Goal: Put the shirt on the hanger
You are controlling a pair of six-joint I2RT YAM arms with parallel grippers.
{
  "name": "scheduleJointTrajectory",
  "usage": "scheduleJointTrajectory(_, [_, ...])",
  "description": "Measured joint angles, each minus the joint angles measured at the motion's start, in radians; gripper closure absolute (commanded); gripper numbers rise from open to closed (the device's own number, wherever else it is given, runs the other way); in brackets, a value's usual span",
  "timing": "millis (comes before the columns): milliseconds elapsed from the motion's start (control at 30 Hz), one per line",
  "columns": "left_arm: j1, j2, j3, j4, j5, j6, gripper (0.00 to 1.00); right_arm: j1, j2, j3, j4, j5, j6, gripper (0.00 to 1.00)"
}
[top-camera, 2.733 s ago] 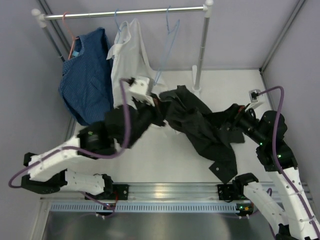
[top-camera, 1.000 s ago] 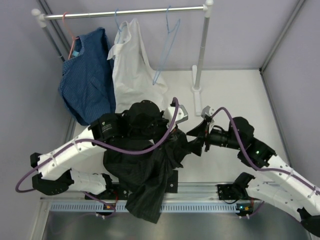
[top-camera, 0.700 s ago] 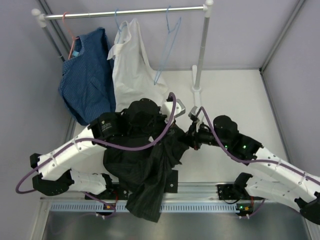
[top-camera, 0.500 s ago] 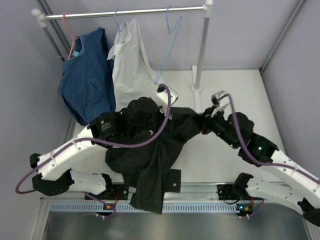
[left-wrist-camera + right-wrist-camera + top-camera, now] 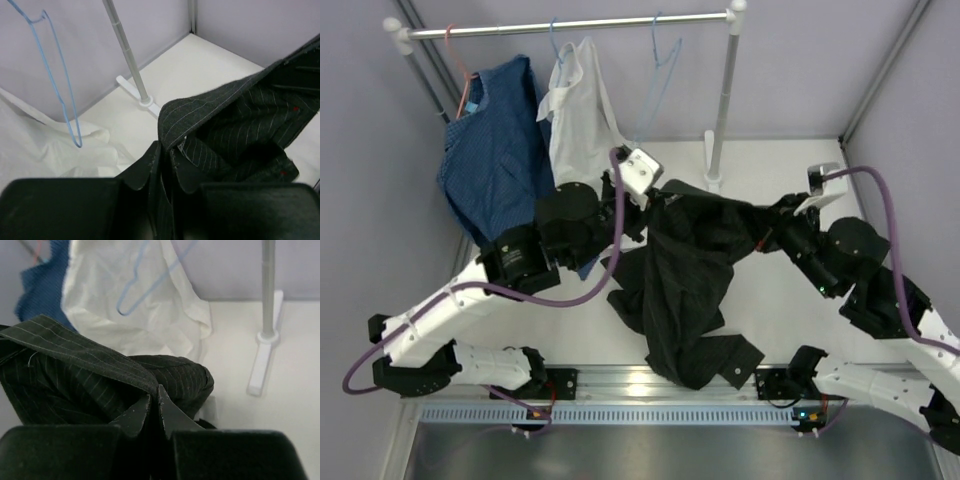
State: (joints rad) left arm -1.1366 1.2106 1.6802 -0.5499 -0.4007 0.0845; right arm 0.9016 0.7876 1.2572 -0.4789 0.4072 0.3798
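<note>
The black pinstriped shirt (image 5: pixel 685 275) hangs stretched between both grippers above the table, its lower part drooping toward the near edge. My left gripper (image 5: pixel 653 200) pinches a seamed edge of the shirt (image 5: pixel 240 125) between nearly closed fingers (image 5: pixel 150 160). My right gripper (image 5: pixel 767 235) is shut on another edge of the shirt (image 5: pixel 75 370). The light-blue wire hanger (image 5: pixel 655 90) hangs bare on the rail, behind and above the left gripper. The hanger also shows in the left wrist view (image 5: pixel 60 75) and the right wrist view (image 5: pixel 145 285).
A metal rail (image 5: pixel 570 25) spans the back, with its upright post (image 5: pixel 725 95) and white foot (image 5: pixel 713 170) at the right. A white shirt (image 5: pixel 575 120) on a blue hanger and a blue shirt (image 5: pixel 490 160) on a pink hanger (image 5: pixel 460 75) hang at the left.
Both arms have drawn apart and moved back toward the rack, lifting the shirt and spreading it between them. The right gripper closed on the shirt's edge earlier in this span.
</note>
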Motion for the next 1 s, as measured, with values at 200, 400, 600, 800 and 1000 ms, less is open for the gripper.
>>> scheduleJointTrajectory(200, [0.042,0.027,-0.301,0.067,0.019,-0.133,0.66,0.001,-0.125,-0.302,-0.07,0.132,0.121,1.0])
scheduleJointTrajectory(400, [0.05,0.01,-0.481,0.098,0.04,-0.378,0.21,0.001,-0.075,-0.354,-0.066,0.206,0.174,1.0])
scheduleJointTrajectory(600, [0.043,-0.119,-0.69,0.252,0.087,-0.689,0.13,0.001,0.019,-0.355,-0.031,0.228,0.191,1.0])
scheduleJointTrajectory(800, [0.038,-0.164,-0.985,0.495,0.083,-0.944,0.27,0.001,0.047,-0.38,0.027,0.216,0.199,1.0])
scheduleJointTrajectory(1000, [0.038,-0.069,-1.114,0.774,0.079,-1.054,0.36,0.001,0.026,-0.401,0.076,0.177,0.2,1.0])
